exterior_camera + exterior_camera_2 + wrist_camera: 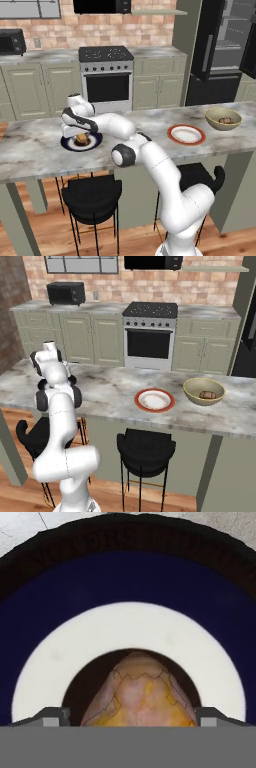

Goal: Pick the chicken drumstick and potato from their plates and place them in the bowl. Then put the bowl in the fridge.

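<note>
The claw (131, 717) hangs low over the navy-rimmed plate (45, 622), its two fingertips (52, 716) spread wide, one on each side of the chicken drumstick (137, 694). The tips flank the meat; whether they touch it cannot be told. The drumstick lies on the plate's dark centre, inside the white ring.

In the left base view the hand covers part of that plate (70, 145), which sits near the left end of the marble table (30, 145), closer to the near edge than the far one. The arm's elbow reaches across the table between this plate and the orange-rimmed plate (186, 134), which lies well apart to the right with a bare white centre. Further right, near the table's end, stands the tan bowl (223, 118) with a brownish item (207, 394) already inside; it is too small to name surely.

Bare marble lies between the two plates and behind them. Black stools (92, 195) stand under the near edge. Across the aisle are the steel oven (107, 80) and green cabinets (30, 87), and at the far right the black fridge (220, 45), its door swung open.
</note>
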{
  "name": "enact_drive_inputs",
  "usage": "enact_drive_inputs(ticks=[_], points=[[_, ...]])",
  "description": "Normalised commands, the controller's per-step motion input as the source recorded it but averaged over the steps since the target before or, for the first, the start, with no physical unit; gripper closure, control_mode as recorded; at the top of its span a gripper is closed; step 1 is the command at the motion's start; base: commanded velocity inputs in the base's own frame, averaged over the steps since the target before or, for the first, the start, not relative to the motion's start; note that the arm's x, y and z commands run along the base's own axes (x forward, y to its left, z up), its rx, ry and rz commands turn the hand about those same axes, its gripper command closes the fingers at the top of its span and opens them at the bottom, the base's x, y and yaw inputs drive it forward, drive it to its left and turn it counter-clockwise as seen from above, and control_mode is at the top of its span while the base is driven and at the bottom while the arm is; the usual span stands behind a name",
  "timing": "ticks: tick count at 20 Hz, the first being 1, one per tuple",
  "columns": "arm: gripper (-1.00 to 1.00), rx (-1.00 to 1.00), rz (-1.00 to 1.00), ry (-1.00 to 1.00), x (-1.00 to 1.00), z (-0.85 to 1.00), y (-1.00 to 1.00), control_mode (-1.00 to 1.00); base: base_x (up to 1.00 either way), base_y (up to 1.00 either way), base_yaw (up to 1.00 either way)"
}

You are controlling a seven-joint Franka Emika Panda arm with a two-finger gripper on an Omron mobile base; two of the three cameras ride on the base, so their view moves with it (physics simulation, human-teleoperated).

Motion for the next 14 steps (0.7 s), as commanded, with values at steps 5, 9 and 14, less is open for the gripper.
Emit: enact_drive_inputs(ticks=[5,9,14], points=[[1.0,0.0,0.0,0.01,-0.09,-0.02,-0.06,-1.0,0.0,0.0,0.0],[1.0,0.02,0.0,0.0,-0.02,0.15,-0.09,-1.0,0.0,0.0,0.0],[1.0,0.07,0.0,0.0,-0.09,0.36,-0.22,-1.0,0.0,0.0,0.0]])
